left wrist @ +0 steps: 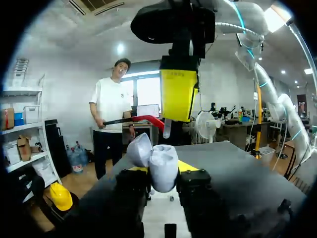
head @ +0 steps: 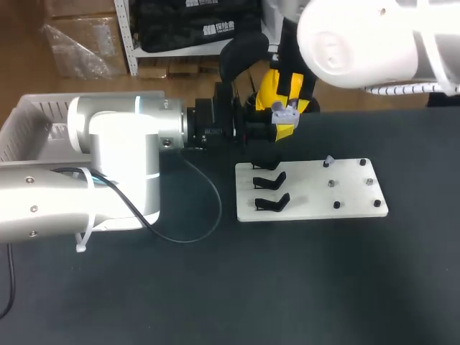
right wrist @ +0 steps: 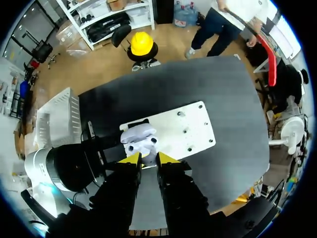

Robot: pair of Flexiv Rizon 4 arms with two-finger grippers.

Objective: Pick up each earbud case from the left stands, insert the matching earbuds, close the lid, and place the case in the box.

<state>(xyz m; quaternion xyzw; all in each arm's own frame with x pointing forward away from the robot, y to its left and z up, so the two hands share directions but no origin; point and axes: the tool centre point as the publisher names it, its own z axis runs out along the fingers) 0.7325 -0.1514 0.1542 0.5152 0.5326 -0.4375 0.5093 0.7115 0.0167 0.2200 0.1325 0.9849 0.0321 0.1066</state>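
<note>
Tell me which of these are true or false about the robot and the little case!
1. The left tool holds the case. True.
2. The case's lid is shut. False: it stands open.
3. The right tool hangs above the case. True.
4. The case lies in the basket. False: it is held up in the air, beside the white board.
</note>
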